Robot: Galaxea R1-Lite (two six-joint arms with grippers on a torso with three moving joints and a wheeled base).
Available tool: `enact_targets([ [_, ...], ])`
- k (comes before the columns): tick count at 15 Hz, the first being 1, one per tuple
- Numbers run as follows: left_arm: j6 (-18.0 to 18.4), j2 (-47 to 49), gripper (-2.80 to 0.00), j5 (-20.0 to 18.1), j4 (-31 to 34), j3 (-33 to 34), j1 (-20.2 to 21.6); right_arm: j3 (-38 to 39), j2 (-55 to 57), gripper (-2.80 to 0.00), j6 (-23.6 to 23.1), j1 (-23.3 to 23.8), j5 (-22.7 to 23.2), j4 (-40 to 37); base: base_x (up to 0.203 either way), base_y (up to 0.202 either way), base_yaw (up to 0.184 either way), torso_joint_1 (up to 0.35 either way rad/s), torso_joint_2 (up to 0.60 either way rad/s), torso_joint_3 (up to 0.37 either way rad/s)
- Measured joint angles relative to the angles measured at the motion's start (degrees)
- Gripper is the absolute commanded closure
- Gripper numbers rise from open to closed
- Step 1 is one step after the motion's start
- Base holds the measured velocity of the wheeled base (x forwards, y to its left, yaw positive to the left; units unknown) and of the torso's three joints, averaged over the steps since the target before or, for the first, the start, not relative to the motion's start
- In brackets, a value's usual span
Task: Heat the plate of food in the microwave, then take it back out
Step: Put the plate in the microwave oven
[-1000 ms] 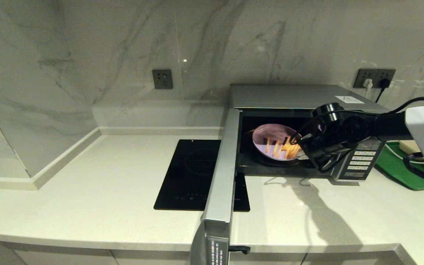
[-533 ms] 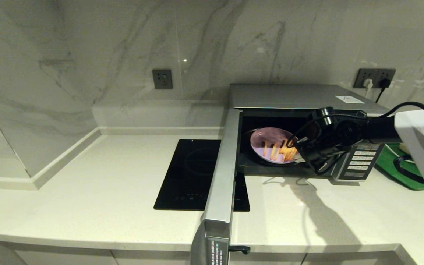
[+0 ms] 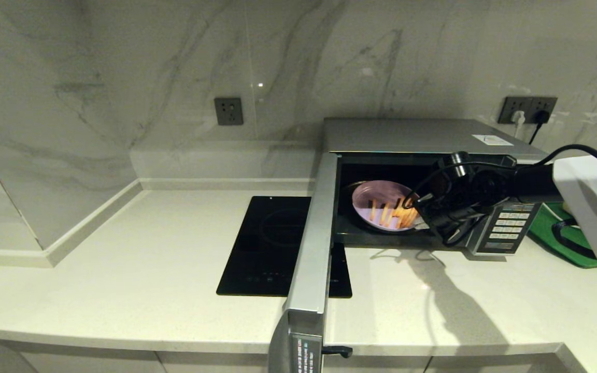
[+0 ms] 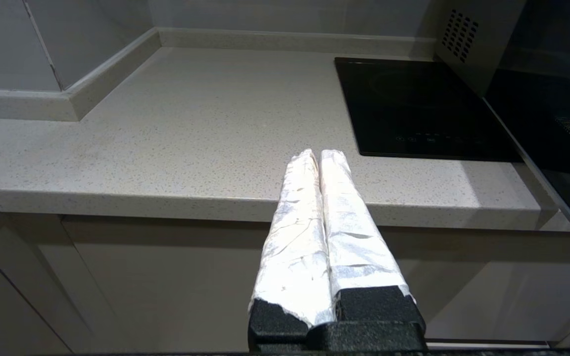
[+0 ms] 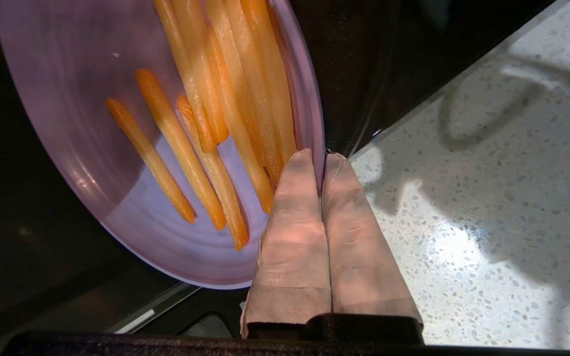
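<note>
The plate of food (image 3: 376, 199), a small lilac plate with orange-yellow sticks (image 5: 235, 99), is tilted inside the open cavity of the silver microwave (image 3: 423, 135), near its front sill. My right gripper (image 3: 416, 208) reaches in from the right and is shut on the plate's near right rim (image 5: 309, 118), one finger inside the rim and one outside (image 5: 320, 157). In the left wrist view my left gripper (image 4: 319, 154) hangs shut and empty in front of the counter's edge, left of the microwave door.
The microwave door (image 3: 311, 248) stands swung out toward me past the counter edge. A black cooktop (image 3: 272, 243) lies left of it. The keypad panel (image 3: 508, 228) is under my right arm; a green tray (image 3: 563, 238) sits at far right.
My right gripper has carried the plate a little further left and slightly lower. The left arm has not moved.
</note>
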State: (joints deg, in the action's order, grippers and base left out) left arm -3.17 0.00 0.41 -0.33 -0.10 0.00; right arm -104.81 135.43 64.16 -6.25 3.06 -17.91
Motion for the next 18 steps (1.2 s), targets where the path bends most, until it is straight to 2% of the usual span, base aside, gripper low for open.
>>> enact_targets([
  [11,0.03,0.00,0.00,0.02,0.02,0.00,0.00,1.02,-3.61,-2.80,-0.27,-0.08,0.10,-0.04,0.000,0.000,0.000,0.000,0.00,0.000],
  [14,0.03,0.00,0.00,0.02,0.02,0.00,0.00,7.15,-9.52,-2.80,-1.73,-0.91,0.35,-0.09,0.000,0.000,0.000,0.000,0.00,0.000],
  [17,0.06,0.00,0.00,0.00,0.00,0.00,0.00,18.45,-19.85,-2.80,-3.47,-2.61,0.84,-0.06,0.000,0.000,0.000,0.000,0.00,0.000],
  [18,0.06,0.00,0.00,0.02,0.02,0.00,0.00,22.92,-24.25,0.00,-3.79,-3.25,1.39,-0.07,0.000,0.000,0.000,0.000,0.00,0.000],
])
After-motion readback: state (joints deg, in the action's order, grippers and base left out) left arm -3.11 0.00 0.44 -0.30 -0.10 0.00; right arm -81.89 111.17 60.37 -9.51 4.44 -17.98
